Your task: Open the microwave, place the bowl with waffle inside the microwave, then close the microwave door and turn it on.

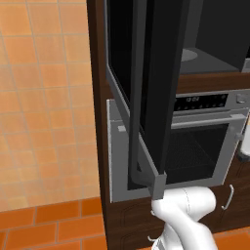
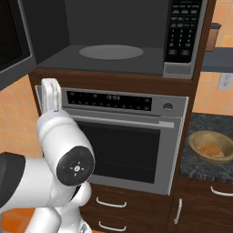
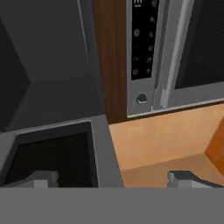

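Observation:
The microwave (image 2: 113,52) stands open, its dark grey inside and round turntable showing above the silver oven. The microwave door (image 1: 146,93), black glass in a grey frame, is swung out wide to the left. In the hand view its lower corner (image 3: 57,153) lies just ahead of my gripper (image 3: 114,179). The gripper is open with nothing held, and the two fingertips are far apart. The tan bowl (image 2: 211,146) sits on the dark counter to the right of the oven. The golden waffle (image 2: 213,150) lies inside it, far from my hand.
The silver oven (image 2: 127,136) with its display and bar handle sits under the microwave. The microwave keypad (image 2: 184,32) is at the upper right. Drawers with handles (image 2: 109,202) are below the oven. The orange tiled floor (image 1: 44,219) lies to the left.

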Tool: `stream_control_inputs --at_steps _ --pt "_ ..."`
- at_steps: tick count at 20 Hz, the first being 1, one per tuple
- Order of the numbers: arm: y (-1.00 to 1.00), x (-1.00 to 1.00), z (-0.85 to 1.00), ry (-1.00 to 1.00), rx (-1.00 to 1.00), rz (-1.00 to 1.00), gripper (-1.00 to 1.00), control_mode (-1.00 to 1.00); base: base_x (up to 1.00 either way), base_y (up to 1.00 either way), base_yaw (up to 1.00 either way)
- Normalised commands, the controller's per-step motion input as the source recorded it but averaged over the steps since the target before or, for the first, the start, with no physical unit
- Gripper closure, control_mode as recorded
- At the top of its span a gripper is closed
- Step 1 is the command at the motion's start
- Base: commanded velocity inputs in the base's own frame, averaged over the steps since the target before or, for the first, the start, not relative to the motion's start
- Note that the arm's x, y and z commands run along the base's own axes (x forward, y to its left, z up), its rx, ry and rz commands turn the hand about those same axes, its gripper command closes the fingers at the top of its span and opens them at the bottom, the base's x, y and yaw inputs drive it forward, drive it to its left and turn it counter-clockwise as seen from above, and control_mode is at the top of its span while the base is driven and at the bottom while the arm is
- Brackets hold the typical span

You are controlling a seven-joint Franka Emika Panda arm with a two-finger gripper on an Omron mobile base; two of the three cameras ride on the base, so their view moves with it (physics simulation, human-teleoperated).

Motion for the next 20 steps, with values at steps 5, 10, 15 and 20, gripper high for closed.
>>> stream_control_inputs --at_steps 5,10,15,20 --pt "-1.00 0.00 -0.27 -0.04 0.00 -0.28 -1.00 -1.00 0.00 0.00 0.00" --pt "-1.00 0.09 -0.24 0.00 0.00 -0.21 -1.00 -1.00 0.00 0.00 0.00" --pt "-1.00 0.06 -0.44 0.00 0.05 -0.05 -1.00 -1.00 0.00 0.00 0.00" --pt "-1.00 -0.01 -0.25 0.00 0.13 0.07 -1.00 -1.00 0.00 0.00 0.00"
